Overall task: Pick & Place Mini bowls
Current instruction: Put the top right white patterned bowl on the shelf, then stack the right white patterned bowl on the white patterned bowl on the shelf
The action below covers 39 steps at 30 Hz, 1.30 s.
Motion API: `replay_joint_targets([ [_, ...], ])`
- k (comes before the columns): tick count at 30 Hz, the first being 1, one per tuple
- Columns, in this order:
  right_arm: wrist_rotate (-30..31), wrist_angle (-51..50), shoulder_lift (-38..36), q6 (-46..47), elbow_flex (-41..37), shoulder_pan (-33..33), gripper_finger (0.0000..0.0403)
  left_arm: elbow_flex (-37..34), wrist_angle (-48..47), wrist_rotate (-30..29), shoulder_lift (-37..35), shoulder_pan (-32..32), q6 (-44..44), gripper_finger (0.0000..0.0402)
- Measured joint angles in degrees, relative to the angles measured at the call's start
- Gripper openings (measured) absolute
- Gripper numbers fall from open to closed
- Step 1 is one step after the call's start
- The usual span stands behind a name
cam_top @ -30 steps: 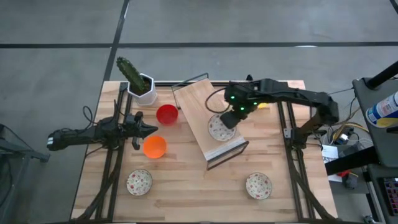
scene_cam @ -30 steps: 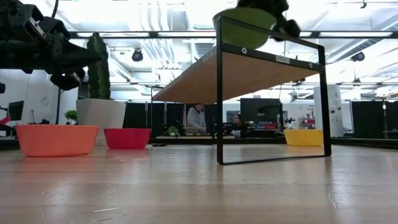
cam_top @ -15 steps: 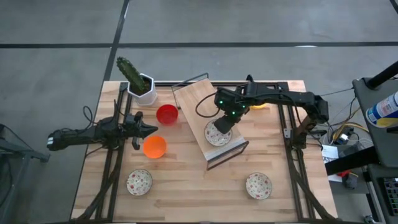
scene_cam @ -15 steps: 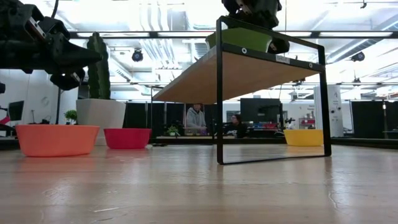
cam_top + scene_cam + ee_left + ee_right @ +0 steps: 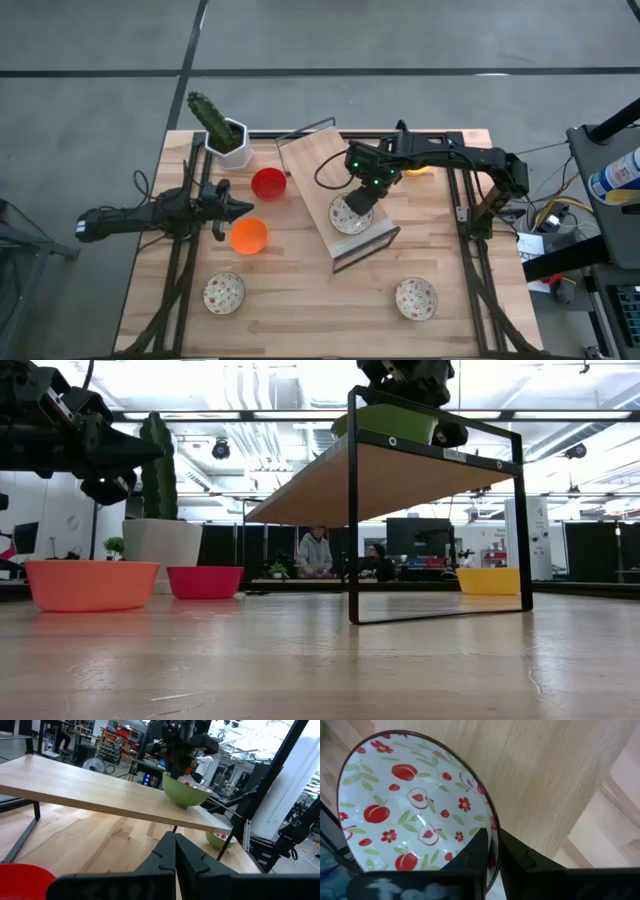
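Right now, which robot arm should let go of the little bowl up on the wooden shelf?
The right arm, probably. Its right gripper is already pinching the rim of the patterned bowl sitting on the shelf. The left gripper waits far off, beside the orange bowl.

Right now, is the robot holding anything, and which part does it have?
Yes. The right gripper pinches the rim of a patterned bowl sitting on the wooden shelf. The left gripper is shut and holds nothing.

Two dark arms, green lights on the right wrist (image 5: 372,176), black looping cable.
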Motion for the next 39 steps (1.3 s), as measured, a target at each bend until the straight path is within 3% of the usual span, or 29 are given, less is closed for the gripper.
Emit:
replay_joint_targets([
  [20, -0.2, -0.7, -3.7, -2.3, 0.0, 0.3, 0.0143, 0.0, 0.0, 0.0, 0.0, 0.0, 0.0, 0.0000],
  [31, 0.1, -2.0, -12.8, -8.5, 0.0, 2.9, 0.0150, 0.0, 0.0, 0.0, 0.0, 0.0, 0.0, 0.0000],
  [39, 0.0, -8.9, -16.7, -8.6, 0.0, 6.1, 0.0138, 0.0, 0.0, 0.0, 0.0, 0.0, 0.0, 0.0000],
])
